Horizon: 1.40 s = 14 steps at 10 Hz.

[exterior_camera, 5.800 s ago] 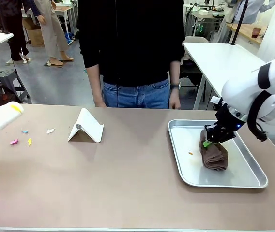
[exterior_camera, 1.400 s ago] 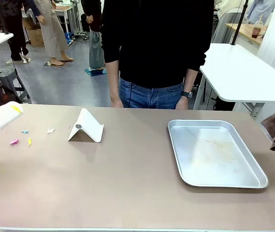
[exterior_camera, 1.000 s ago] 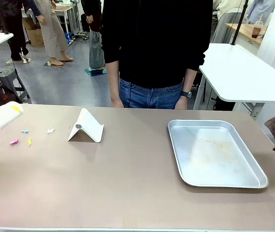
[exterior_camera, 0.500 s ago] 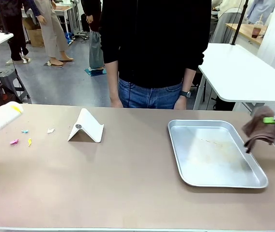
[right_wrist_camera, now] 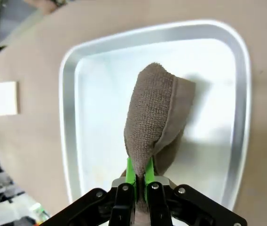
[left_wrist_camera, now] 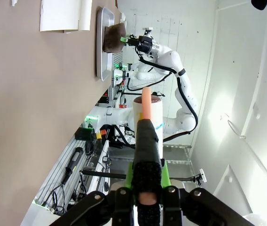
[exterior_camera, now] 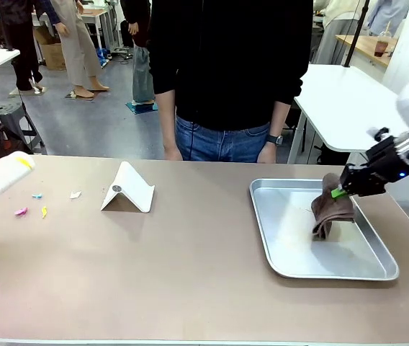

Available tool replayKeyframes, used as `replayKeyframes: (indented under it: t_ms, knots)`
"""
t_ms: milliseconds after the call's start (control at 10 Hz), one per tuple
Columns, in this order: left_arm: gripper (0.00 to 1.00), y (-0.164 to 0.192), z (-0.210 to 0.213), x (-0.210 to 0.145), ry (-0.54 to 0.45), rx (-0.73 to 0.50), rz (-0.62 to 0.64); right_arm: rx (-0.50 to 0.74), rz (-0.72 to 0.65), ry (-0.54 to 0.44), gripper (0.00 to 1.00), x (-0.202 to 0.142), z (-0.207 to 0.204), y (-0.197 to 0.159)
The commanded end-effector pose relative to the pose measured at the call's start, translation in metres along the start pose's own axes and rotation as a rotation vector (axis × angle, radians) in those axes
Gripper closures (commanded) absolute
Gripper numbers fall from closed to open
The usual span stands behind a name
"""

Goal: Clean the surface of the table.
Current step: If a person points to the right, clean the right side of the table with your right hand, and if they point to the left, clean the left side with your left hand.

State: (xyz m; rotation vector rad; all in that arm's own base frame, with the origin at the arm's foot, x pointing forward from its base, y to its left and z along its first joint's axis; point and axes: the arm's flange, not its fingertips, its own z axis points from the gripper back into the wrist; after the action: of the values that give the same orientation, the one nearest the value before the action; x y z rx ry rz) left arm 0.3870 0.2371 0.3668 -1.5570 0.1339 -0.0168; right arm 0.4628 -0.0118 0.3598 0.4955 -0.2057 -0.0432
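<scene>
Brown terry cloth (exterior_camera: 332,209) clamped in right gripper (exterior_camera: 345,189) over silver metal tray (exterior_camera: 262,216), 3 o'clock; left gripper (left_wrist_camera: 146,136) clamped on white lint roller (exterior_camera: 6,174). Fetch step, apparently; next: lower cloth into tray.

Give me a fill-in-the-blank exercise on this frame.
The right gripper holds a brown ___ over the tray.
The left gripper is shut on a ___'s handle.
Paper scraps lie on the table, ___ of the white stand.
Missing: cloth; roller; left.
</scene>
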Motion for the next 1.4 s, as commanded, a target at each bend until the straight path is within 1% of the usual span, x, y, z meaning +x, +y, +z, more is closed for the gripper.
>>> replayKeyframes:
  t_ms: [0,200,300,400,600,700,900,1300]
  knots:
    - [1.0,-0.008,0.005,-0.006,0.014,-0.004,-0.015,-0.087,0.01,0.041,0.92,0.029,0.005,0.002]
    - [1.0,-0.008,0.005,-0.006,0.014,-0.004,-0.015,-0.137,0.025,0.093,0.92,0.044,-0.006,0.005]
    - [1.0,-0.008,0.005,-0.006,0.014,-0.004,-0.015,-0.149,0.044,0.102,0.92,0.051,-0.017,0.006]
    - [1.0,-0.008,0.005,-0.006,0.014,-0.004,-0.015,-0.092,0.061,0.112,0.92,0.056,-0.027,0.005]
    - [1.0,-0.008,0.005,-0.006,0.014,-0.004,-0.015,-0.093,0.05,0.145,0.92,0.061,-0.05,-0.004]
    - [1.0,-0.008,0.005,-0.006,0.014,-0.004,-0.015,-0.05,0.048,0.16,0.92,0.061,-0.061,-0.006]
    - [1.0,-0.008,0.005,-0.006,0.014,-0.004,-0.015,-0.04,0.04,0.159,0.92,0.058,-0.076,-0.007]
    - [1.0,-0.008,0.005,-0.006,0.014,-0.004,-0.015,0.058,0.07,0.162,0.92,0.057,-0.098,0.01]
